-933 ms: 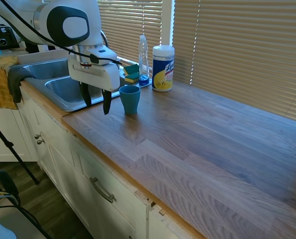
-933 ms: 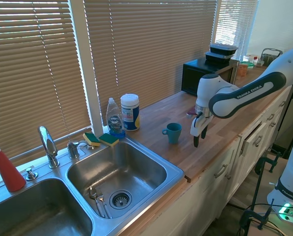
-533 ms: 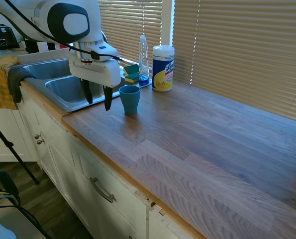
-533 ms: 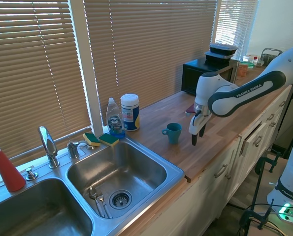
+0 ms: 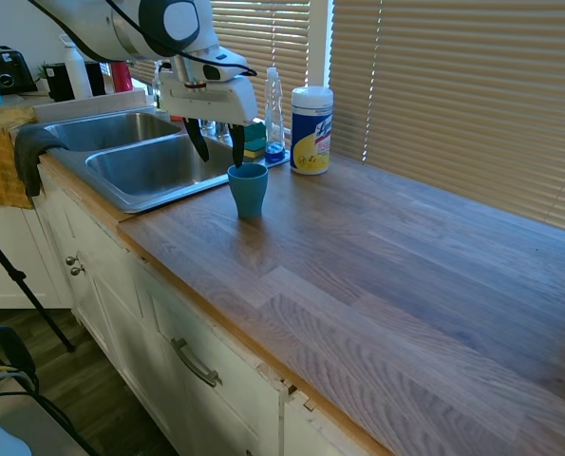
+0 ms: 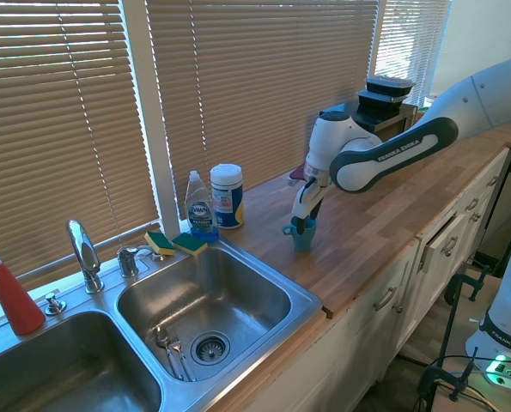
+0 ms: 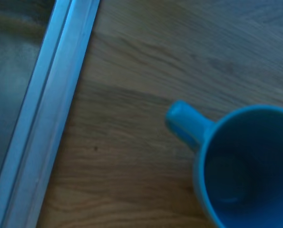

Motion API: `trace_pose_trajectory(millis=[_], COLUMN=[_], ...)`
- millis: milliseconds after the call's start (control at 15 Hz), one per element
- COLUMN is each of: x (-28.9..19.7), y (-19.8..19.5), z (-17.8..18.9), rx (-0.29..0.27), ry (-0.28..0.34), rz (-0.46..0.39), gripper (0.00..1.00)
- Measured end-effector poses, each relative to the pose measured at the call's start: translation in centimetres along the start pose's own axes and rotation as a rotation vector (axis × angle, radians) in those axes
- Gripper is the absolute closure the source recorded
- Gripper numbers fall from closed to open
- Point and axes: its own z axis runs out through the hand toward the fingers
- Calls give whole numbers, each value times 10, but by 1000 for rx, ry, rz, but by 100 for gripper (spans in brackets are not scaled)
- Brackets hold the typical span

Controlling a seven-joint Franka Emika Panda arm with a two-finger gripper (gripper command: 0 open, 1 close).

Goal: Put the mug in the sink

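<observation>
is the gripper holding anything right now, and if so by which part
Nothing is held. The gripper is open above the mug, one finger near the rim, and the mug stands on the wooden counter beside the sink.

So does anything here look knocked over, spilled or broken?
Nothing stands out. The mug stands upright and empty on the wooden counter, beside the sink. The gripper is open above its rim. The wipes canister and soap bottle are upright too.
</observation>
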Motion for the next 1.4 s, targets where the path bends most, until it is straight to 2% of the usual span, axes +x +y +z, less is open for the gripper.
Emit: trace_pose_trajectory(millis=[267, 333, 600, 1400], x=[16, 18, 18, 12], y=[-15, -15, -14, -12], z=[52, 64, 83, 90], rx=[-45, -56, -76, -88], ry=[-44, -55, -72, -76], rz=[8, 11, 16, 30], gripper=[0, 100, 100, 100])
